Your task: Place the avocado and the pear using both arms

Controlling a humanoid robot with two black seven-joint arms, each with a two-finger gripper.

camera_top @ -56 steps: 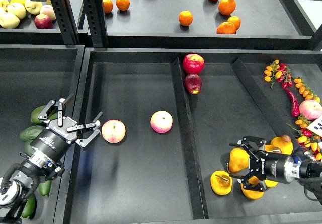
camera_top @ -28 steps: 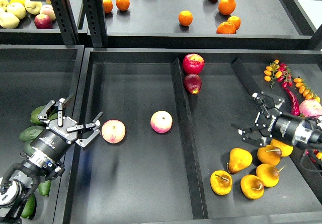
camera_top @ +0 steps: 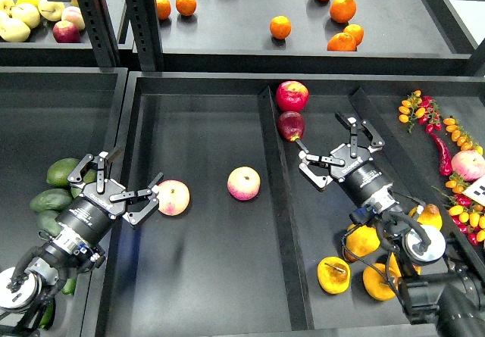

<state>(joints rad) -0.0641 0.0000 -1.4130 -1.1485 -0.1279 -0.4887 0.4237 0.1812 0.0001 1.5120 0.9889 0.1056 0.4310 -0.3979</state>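
Our left gripper [camera_top: 115,188] hangs released, empty, just right of the avocados [camera_top: 62,172] at far left. Our right gripper [camera_top: 333,147] is spread, holding nothing; the pears [camera_top: 333,275] lie near right.

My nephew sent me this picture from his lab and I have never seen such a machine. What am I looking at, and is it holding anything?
The camera sits in a humanoid robot's head, looking down at black display trays. The two black arms are its own. The left claw, open and empty, hovers by dark green oval avocados and a round pink-yellow apple. The right claw, also open and empty, is raised above golden yellow-orange pears, near a dark red apple. Round oranges lie on the shelf behind, small peppers and tomatoes at far right.
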